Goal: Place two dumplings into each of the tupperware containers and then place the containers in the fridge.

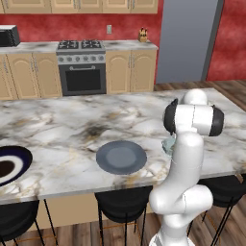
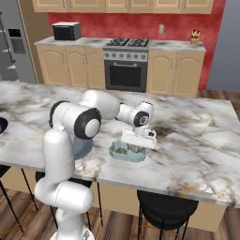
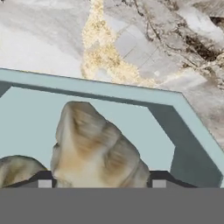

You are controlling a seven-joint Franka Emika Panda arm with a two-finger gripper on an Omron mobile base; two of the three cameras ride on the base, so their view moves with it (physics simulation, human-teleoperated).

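dumpling [image 3: 98,146] sits right between the jaws, inside the pale blue container [image 2: 127,151] on the table [image 2: 197,140]. jaws stand wide around it, not pressing; a second dumpling [image 3: 19,170] lies beside.

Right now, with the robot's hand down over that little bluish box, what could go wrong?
The gripper hangs low inside the pale bluish tupperware container, its open fingers either side of a dumpling. Lifting off crookedly could drag that dumpling back out.

A second dumpling lies close beside it and might get nudged.

The container sits on the marble counter, so a push could slide it.
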